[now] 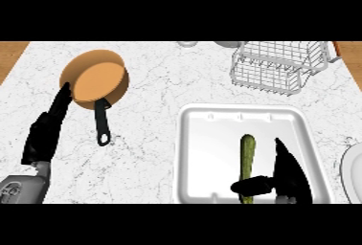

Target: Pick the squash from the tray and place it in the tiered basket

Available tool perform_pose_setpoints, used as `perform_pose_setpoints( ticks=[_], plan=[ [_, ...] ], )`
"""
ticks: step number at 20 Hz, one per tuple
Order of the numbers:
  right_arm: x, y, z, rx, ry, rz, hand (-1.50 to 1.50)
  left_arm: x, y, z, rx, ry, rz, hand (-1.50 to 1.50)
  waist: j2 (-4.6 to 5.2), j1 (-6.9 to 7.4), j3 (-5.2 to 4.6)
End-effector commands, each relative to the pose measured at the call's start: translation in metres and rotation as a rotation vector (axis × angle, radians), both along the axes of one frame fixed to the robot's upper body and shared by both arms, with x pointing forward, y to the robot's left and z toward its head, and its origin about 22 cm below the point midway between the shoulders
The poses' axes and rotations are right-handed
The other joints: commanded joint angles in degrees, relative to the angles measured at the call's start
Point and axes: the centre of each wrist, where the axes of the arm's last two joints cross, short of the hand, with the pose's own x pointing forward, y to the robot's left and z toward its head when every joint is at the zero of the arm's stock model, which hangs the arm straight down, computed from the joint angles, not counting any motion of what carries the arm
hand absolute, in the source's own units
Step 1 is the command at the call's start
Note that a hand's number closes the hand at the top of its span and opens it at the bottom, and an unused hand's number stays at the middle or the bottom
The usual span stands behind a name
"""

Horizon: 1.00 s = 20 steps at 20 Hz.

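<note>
On the white marbled counter (pixel 163 91), a long, slim, green squash (pixel 247 158) lies lengthwise in a white, rectangular foam tray (pixel 205 119) with rounded corners, right of the tray's middle, its near end toward the lower rim. The black right hand (pixel 283 174) is over the tray's near right part, with straight fingers (pixel 281 149) pointing away along the squash's right side and the thumb (pixel 251 185) reaching left across the squash's near end; the squash sits between thumb and fingers, but the hand is not closed round it, and whether it touches cannot be told. The squash rests on the tray floor. A white wire tiered basket (pixel 276 64) stands at the far right of the counter, beyond the tray and apart from it. The black left hand (pixel 48 129) shows at the left, fingers straight and open, their tips beside the left rim of an orange round pan (pixel 96 79) whose black handle (pixel 103 124) points toward the near side. The rim of a white plate (pixel 351 167) shows at the right edge, just beside the tray
</note>
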Motion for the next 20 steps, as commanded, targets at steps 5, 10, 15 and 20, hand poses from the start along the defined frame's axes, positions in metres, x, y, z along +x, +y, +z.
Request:
perform_pose_setpoints(
  ticks=[5, 10, 15, 20],
  plan=[
    [0.004, -0.002, -0.007, 0.015, 0.167, -0.118, -1.50, 0.001, -0.009, 0.001, -0.003, -0.022, 0.010, 0.00, -0.06, -0.40, 0.05],
    [0.013, 0.013, -0.014, 0.039, 0.170, -0.106, -1.50, 0.006, -0.003, -0.001, -0.003, -0.027, 0.003, 0.00, 0.00, -0.19, 0.04],
    [0.034, 0.021, -0.026, 0.066, 0.192, -0.111, -1.50, 0.003, -0.012, 0.000, 0.006, -0.032, -0.005, 0.00, 0.13, 0.31, 0.06],
    [0.023, 0.012, -0.043, 0.153, 0.245, 0.054, 1.50, 0.009, 0.000, -0.001, -0.014, -0.010, 0.009, 0.00, 0.09, -0.32, 0.05]
  ],
)
